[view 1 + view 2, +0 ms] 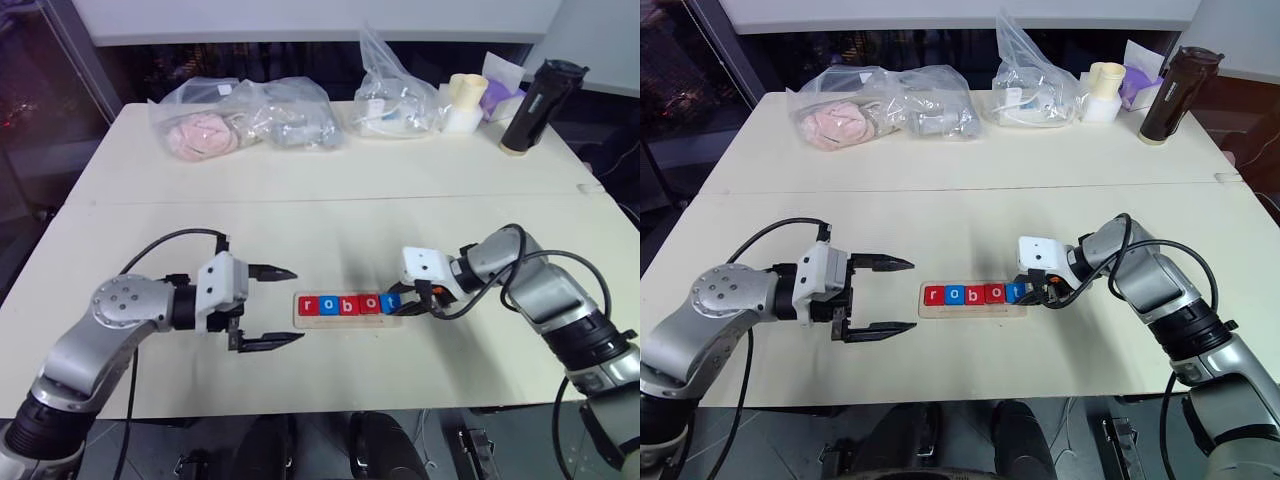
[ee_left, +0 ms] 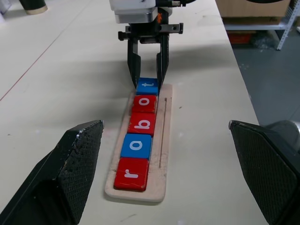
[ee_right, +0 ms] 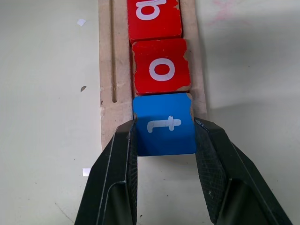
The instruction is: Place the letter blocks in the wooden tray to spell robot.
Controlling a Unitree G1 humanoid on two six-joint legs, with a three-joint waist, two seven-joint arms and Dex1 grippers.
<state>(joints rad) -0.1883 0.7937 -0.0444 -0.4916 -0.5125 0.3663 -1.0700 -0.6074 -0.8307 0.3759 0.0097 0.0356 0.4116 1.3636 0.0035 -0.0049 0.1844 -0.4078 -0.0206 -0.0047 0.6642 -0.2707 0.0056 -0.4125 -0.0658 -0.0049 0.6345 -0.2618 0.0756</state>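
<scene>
1. My right pincer (image 3: 164, 136) is pinching the small blue square "t" tile (image 3: 165, 124) by its two side edges, at the right end of the long pale wooden tray (image 1: 345, 319), low centre of frame
2. It is looking light, rigid and smooth, so I am judging it could slip
3. My left pincer (image 1: 268, 305) is hanging wide apart, empty

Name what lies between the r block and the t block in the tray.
Three blocks: blue o, red b, red o, between r and t, in the left wrist view.
</scene>
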